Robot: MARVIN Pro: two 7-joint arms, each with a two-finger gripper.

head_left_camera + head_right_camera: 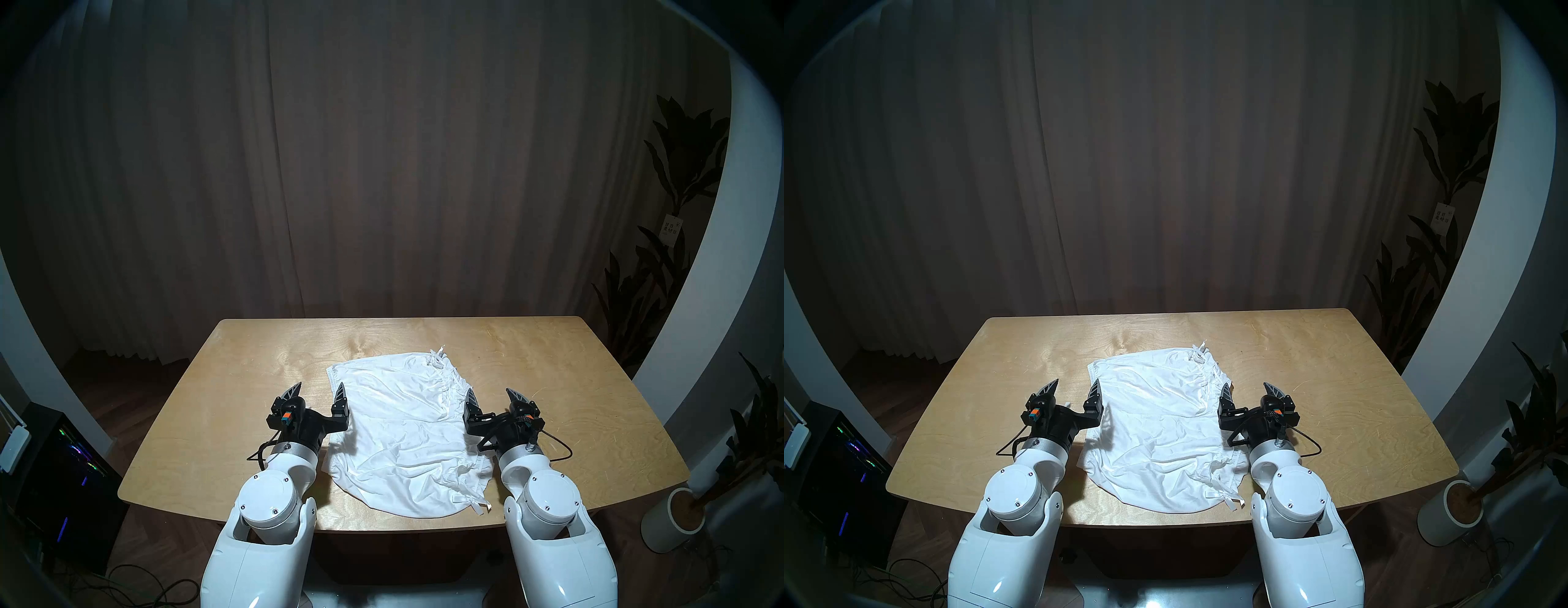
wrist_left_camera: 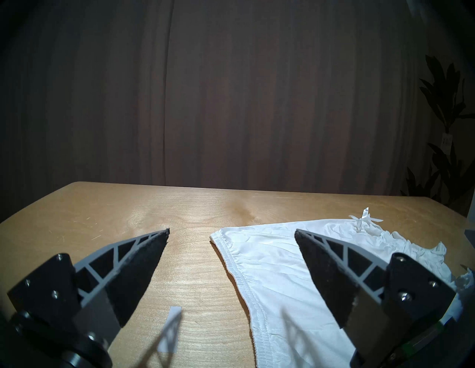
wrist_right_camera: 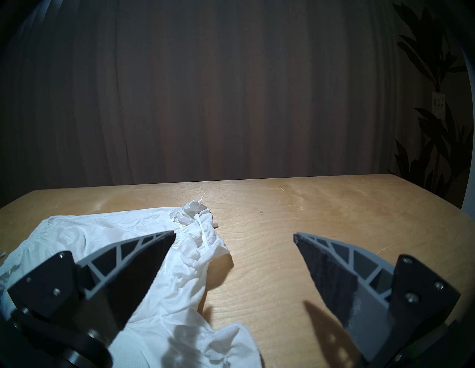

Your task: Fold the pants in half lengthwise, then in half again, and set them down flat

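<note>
Brown curtains (image 1: 382, 170) hang across the whole back of the room, with a leafy plant (image 1: 662, 263) at about 3 o'clock and a dark computer case (image 1: 59, 479) with coloured lights at about 8 o'clock on the floor. Below the curtains stands a light wooden table (image 1: 237, 382) with rounded corners.

Spread flat and wrinkled on the table, slightly toward 5 o'clock of its middle, lie the white pants (image 1: 403, 429). Their gathered waistband (image 2: 239, 272) runs along the 9 o'clock edge, and the ruffled leg hems with small tie bows (image 1: 437, 356) sit at the 3 o'clock edge, one leg toward 12 o'clock and the other toward 6 o'clock.

At 9 o'clock of the pants hovers the left gripper (image 1: 318, 392), spread wide and empty; one finger is over bare wood, the other over the waistband. At 3 o'clock the right gripper (image 1: 494, 397) is likewise spread wide and holds nothing, one finger above the ruffled hem, the other above the table.

Smallest of all, a white tape strip (image 2: 171, 329) lies on the wood beneath the left gripper, just beside the waistband.
</note>
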